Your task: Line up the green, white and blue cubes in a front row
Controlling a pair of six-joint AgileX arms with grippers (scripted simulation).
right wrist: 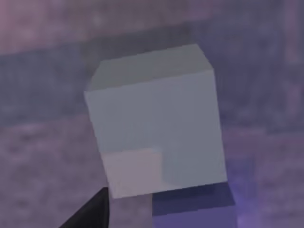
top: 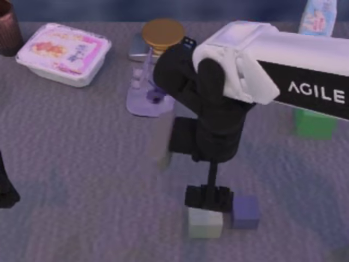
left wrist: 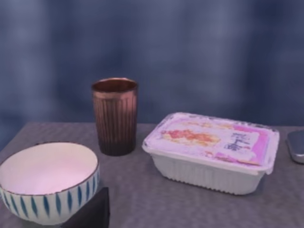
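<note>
Near the front edge at the middle, the white cube [top: 205,222] rests on the table with the smaller blue cube [top: 245,212] close on its right. My right gripper [top: 210,199] hovers just behind and above the white cube, open and holding nothing. In the right wrist view the white cube [right wrist: 156,128] fills the picture, the blue cube [right wrist: 199,209] lies beside it, and one dark fingertip [right wrist: 97,209] shows at its corner. The green cube [top: 313,123] stands at the right, partly under the right arm. My left arm [top: 5,188] is parked at the left edge.
A sealed food tray [top: 64,53] and a brown cup [top: 7,33] stand at the back left. A gold-panned kitchen scale [top: 162,34] stands at the back middle, a pale packet [top: 319,16] at the back right. A blue-patterned bowl [left wrist: 47,180] shows in the left wrist view.
</note>
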